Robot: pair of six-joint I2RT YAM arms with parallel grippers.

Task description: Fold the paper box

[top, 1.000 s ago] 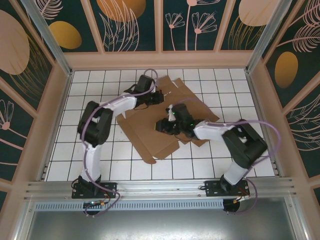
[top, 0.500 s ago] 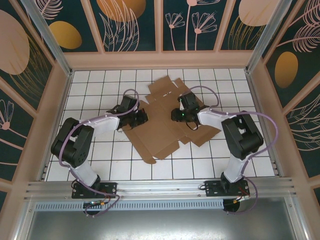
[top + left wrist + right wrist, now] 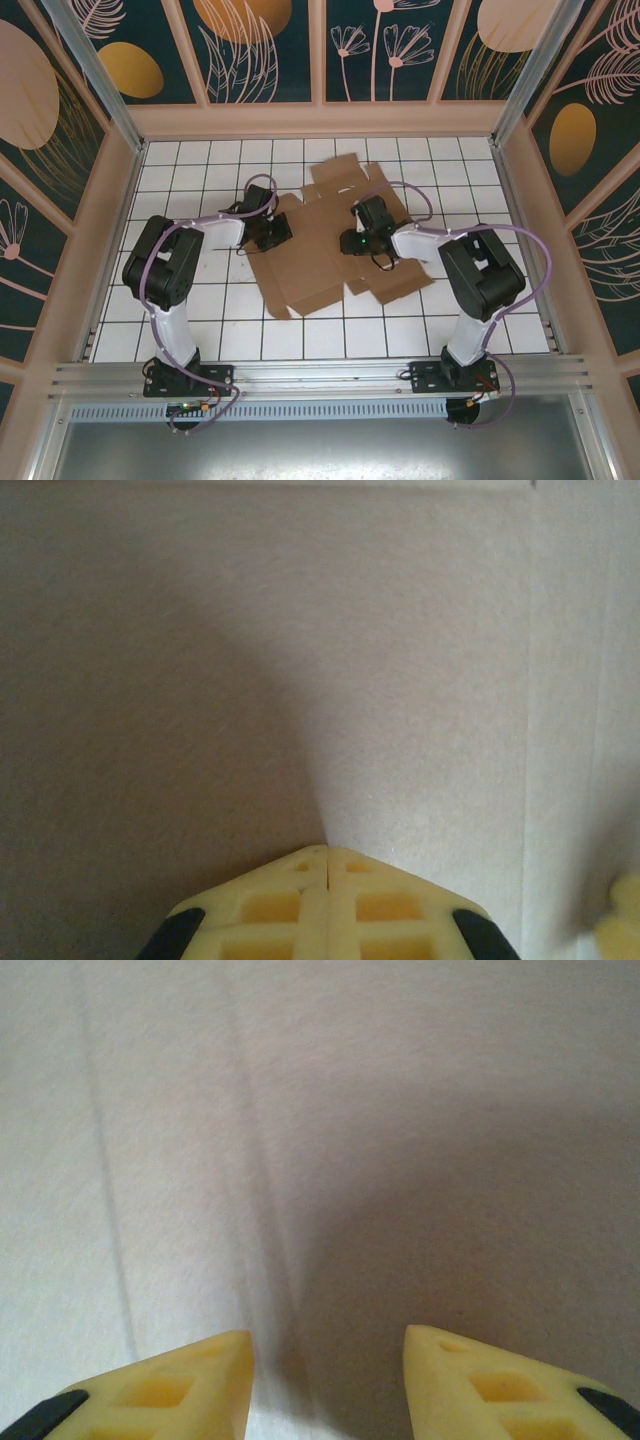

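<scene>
Box (image 3: 320, 265) lies as a flat die-cut sheet, skewed, with the tiled table (image 3: 260, 335) beneath it. Flaps and crease lines show, yet no wall stands up that I can see. By my judgement the folding has barely begun, and every side, flap and closure is left to do. Left gripper (image 3: 328, 858) is at the box's left edge, its fingers pressed together on nothing, tips close over bare cardboard. Right gripper (image 3: 327, 1348) hangs over the box's middle, right of centre, fingers partly apart and empty above two creases.
</scene>
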